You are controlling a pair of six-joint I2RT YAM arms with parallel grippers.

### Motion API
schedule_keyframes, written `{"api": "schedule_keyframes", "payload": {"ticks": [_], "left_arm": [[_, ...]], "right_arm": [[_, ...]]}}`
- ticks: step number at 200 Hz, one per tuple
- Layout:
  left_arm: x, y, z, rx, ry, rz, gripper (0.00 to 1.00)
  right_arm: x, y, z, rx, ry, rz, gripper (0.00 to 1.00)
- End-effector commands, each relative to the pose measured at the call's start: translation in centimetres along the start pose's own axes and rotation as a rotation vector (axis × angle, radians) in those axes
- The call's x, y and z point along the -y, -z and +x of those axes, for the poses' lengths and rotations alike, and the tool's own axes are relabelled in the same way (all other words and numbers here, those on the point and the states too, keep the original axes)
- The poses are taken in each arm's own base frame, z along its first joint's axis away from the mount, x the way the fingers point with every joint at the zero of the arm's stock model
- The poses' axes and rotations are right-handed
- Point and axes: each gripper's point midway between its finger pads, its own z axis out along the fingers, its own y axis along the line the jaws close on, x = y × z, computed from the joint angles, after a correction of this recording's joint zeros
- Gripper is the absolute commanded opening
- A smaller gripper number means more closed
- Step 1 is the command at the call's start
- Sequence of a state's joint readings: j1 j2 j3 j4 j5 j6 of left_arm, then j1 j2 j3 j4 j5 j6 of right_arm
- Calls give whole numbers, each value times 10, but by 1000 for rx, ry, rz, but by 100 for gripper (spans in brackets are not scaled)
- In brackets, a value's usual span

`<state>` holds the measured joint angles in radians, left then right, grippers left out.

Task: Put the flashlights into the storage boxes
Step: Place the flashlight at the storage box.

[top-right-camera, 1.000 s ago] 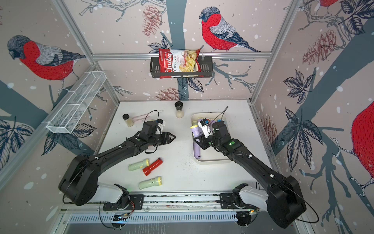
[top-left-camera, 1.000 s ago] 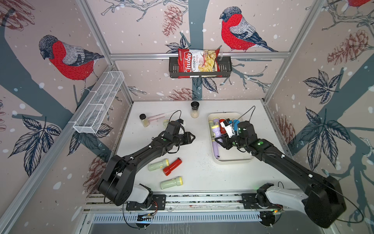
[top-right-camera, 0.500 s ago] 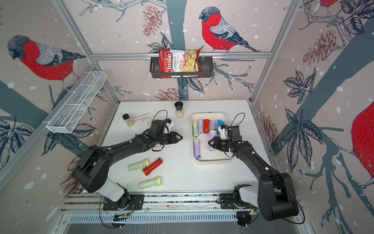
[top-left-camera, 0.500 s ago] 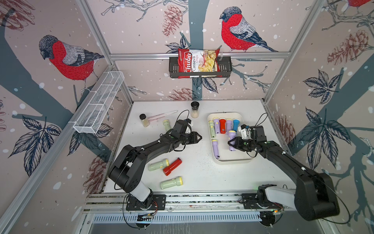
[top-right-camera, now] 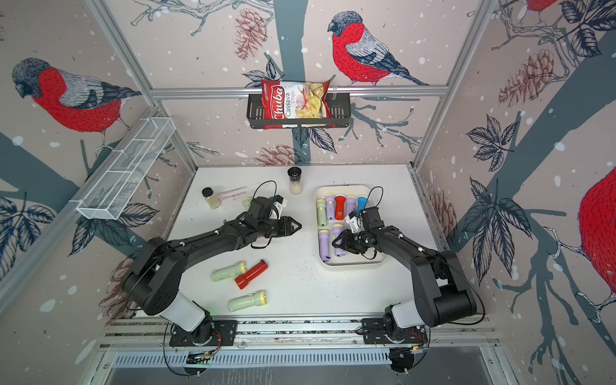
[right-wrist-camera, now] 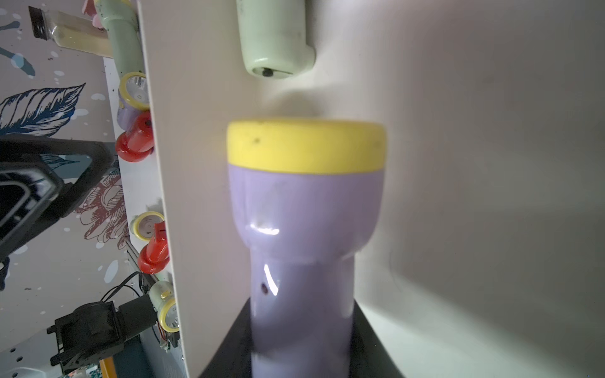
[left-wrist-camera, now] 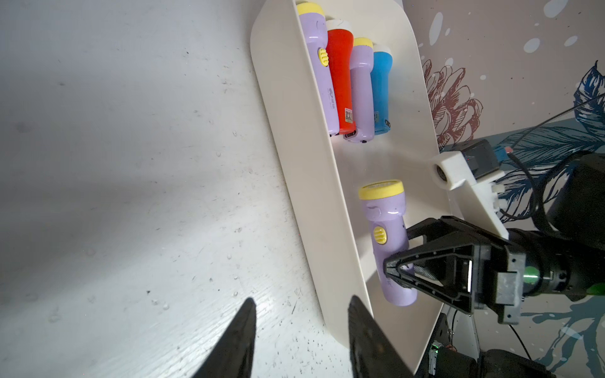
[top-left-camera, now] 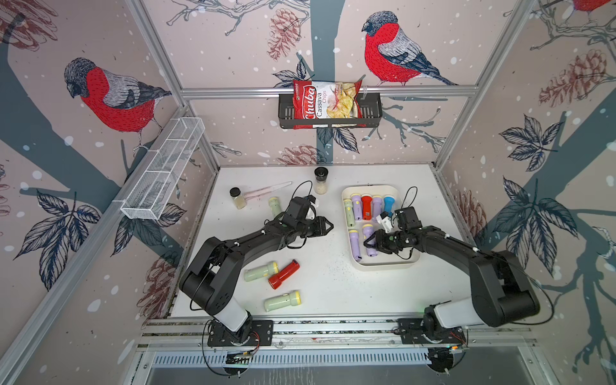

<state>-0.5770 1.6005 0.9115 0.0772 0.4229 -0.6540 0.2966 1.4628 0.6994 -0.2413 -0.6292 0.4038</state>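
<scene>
Near the table's [top-left-camera: 333, 286] front edge three flashlights lie loose: a pale green flashlight [top-left-camera: 282, 301], then a red flashlight [top-left-camera: 284, 274] just beside a second green flashlight [top-left-camera: 261, 270]; over the middle the left gripper [top-left-camera: 330, 227] hangs with its jaws a little apart and nothing between them; by the right edge the right gripper [top-left-camera: 370, 241] is clamped on a lilac flashlight [left-wrist-camera: 383, 209] low inside the tray [top-left-camera: 383, 266], not yet let go; next to it lies another lilac one [top-left-camera: 355, 245]; along the tray's far end a row of five [top-left-camera: 366, 206] sits side by side, green, lilac, red, lilac, blue; a fourth loose flashlight [top-left-camera: 274, 206], green, lies toward the far left corner; so seven look housed or nearly so, six left, counting a lilac and a red one under the left arm.
</scene>
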Motion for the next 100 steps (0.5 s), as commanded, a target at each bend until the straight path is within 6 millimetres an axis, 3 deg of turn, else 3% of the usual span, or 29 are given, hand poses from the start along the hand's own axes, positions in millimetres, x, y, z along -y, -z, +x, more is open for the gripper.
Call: {"api": "schedule_keyframes", "payload": {"ticks": [1,54,75,100], "left_arm": [[7,0,-4,10,-27,27,46],[7,-4,-3,1,-24,39,46],[7,-4,-3,0,-26,42,47],[9,-4,-3,1,-24,50,46]], "right_arm": [[-7,-3,-5,6,0,-33,38],[-6,-7,-9,10,-5,-38,42],[-3,-10,-10,12,-4,-24,58],[-1,-10,-12,14,0,-15,65]]}}
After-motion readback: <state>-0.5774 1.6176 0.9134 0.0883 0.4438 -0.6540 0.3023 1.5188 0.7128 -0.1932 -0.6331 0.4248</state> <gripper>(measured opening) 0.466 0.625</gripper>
